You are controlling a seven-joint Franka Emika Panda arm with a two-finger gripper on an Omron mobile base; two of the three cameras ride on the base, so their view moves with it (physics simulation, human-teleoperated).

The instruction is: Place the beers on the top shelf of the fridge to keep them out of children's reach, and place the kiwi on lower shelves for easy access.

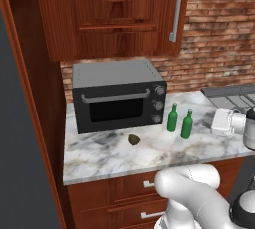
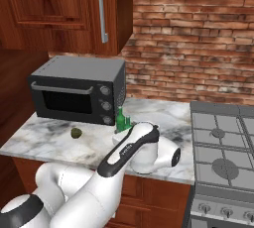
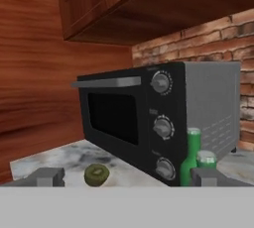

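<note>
Two green beers stand upright on the marble counter, just right of the black oven's front. The kiwi lies on the counter in front of the oven, left of the bottles. My gripper hovers just right of the bottles at their height and points toward them. In the hand view its fingertips stand wide apart, open and empty, with the kiwi low between them and the beers near the right tip. In the right base view my arm covers only the lower part of the beers. The fridge and its shelves are out of view.
The black oven takes up the back left of the counter. A wooden wall cabinet hangs above it. A tall wooden panel bounds the counter on the left. A gas stove adjoins on the right. Brick wall behind.
</note>
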